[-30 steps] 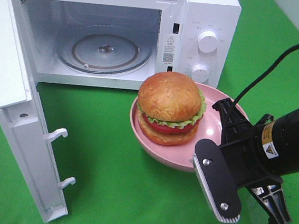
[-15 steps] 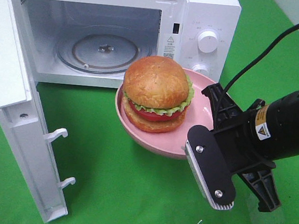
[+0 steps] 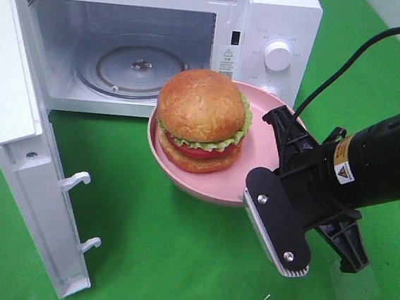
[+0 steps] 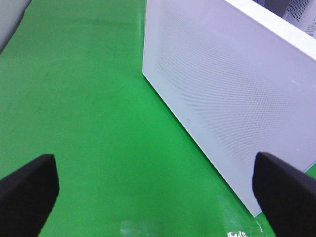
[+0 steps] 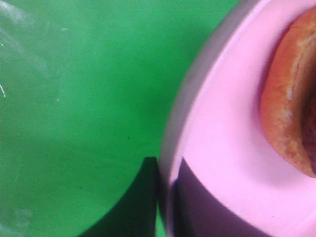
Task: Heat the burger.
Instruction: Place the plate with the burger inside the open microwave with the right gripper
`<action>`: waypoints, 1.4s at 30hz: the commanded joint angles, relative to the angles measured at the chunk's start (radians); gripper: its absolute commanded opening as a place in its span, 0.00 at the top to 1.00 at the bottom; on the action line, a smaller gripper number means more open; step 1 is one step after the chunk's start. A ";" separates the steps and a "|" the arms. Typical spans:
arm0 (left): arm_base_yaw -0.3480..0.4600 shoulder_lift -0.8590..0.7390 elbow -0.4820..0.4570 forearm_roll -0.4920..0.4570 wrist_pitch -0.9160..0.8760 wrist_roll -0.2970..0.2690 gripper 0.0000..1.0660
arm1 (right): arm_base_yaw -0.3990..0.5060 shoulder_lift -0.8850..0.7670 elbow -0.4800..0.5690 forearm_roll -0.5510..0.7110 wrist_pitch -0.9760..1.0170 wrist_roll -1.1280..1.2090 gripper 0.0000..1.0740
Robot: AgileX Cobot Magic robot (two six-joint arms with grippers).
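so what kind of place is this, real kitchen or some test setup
Probably a lab or demo bench staged as a kitchen, not a real one: a white microwave stands on a bright green cloth, and a robot arm holds a pink plate with the burger on it.

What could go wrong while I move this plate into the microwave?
1. The right fingers pinch the plate at one spot on its rim, with the burger toward the opposite side, so it may tilt or slip.
2. The burger lies loose, and a tilt could slide it off.
3. The plate hangs partly in front of the microwave control panel, so its rim might clip the opening's right edge.
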 commanded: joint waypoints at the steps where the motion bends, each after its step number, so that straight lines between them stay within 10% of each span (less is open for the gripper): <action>1: 0.004 -0.014 0.003 -0.006 -0.011 0.000 0.06 | 0.000 0.026 -0.044 -0.017 -0.059 0.026 1.00; 42: 0.004 -0.014 0.003 -0.006 -0.011 0.000 0.06 | 0.036 0.306 -0.403 0.034 0.007 0.071 1.00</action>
